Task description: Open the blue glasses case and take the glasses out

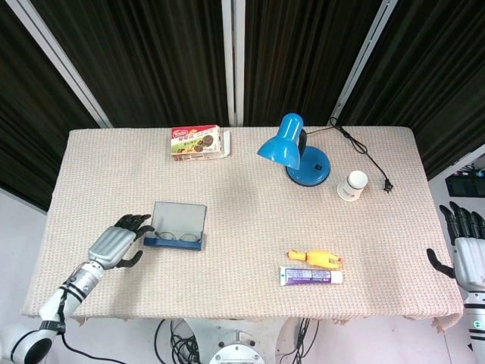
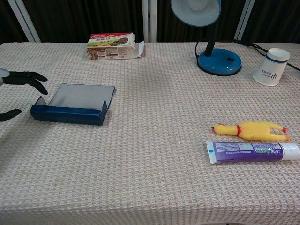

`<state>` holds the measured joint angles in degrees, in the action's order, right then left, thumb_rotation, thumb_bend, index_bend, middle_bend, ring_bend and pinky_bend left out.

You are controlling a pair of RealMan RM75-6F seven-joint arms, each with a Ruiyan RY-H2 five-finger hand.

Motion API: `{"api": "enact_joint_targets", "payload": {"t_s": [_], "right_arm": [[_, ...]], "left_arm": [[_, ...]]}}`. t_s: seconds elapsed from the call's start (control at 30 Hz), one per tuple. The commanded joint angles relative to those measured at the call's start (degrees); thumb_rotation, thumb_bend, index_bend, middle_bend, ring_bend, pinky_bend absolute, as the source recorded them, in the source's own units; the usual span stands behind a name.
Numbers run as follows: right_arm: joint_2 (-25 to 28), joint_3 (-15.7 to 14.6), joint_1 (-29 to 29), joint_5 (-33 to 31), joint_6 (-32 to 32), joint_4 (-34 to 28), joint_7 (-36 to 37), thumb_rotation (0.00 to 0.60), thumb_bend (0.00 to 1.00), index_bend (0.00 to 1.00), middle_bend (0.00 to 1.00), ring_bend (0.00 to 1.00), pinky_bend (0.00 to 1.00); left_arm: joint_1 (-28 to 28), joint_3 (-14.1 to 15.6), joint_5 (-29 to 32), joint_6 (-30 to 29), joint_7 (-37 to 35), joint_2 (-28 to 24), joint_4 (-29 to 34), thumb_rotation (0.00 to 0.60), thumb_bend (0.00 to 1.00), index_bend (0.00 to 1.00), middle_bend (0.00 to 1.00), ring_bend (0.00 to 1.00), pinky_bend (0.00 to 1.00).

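The blue hard-shell glasses case (image 1: 176,227) lies open near the table's left front, the thin-framed glasses (image 1: 179,239) still inside along its near edge. The left hand (image 1: 115,243) hovers just beside it, fingers spread, empty. Best to reach in low and pinch the frame at the bridge, lifting gently

Table (image 1: 242,174) with beige woven cloth. On it: open blue glasses case (image 1: 176,227) front-left, glasses (image 1: 176,240) inside; snack box (image 1: 198,142) at back; blue desk lamp (image 1: 295,152) back-center, its cord (image 1: 364,152) trailing right; white paper cup (image 1: 352,185) beside it; yellow rubber chicken (image 1: 315,258) just behind toothpaste tube (image 1: 311,276), front-right.
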<state>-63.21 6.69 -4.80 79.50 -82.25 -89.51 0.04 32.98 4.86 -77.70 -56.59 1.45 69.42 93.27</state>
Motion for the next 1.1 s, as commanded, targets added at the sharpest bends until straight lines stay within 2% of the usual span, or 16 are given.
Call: {"api": "enact_joint_targets", "payload": {"t_s": [0.03,0.4,0.67,0.87,1.1], "right_arm": [[0.14,0.07,0.0,0.01,-0.11,-0.25,-0.12,0.6,0.26,0.0,0.0,0.0,0.0],[0.19,0.04,0.16,0.0,-0.27,0.08,0.58,0.6,0.27,0.0,0.0,0.0,0.0],[0.17,0.01,0.28,-0.04,-0.31,0.57,1.19,0.6,0.27,0.0,0.0,0.0,0.0],[-0.05,-0.07,0.32,0.13,-0.34,0.96,1.61,0.6,0.27,0.0,0.0,0.0,0.0],[-0.16,-0.2,0.31,0.33,-0.25,1.15,1.81,0.6,0.27,0.0,0.0,0.0,0.0]], "left_arm": [[-0.12,0.15,1.23,1.53,1.74,-0.12,-0.07,0.6,0.47,0.19,0.0,0.0,0.0],[-0.78,-0.15,3.13,2.98,6.26,-0.1,1.51,0.6,0.5,0.24,0.0,0.0,0.0],[-0.65,0.28,3.04,4.68,7.49,-2.5,6.65,0.6,0.53,0.46,0.0,0.0,0.0],[0.04,1.04,2.7,7.08,8.86,-3.45,10.25,0.6,0.54,0.49,0.0,0.0,0.0],[1.61,0.47,1.66,9.08,9.95,-2.96,13.14,0.6,0.55,0.49,0.0,0.0,0.0]]}}
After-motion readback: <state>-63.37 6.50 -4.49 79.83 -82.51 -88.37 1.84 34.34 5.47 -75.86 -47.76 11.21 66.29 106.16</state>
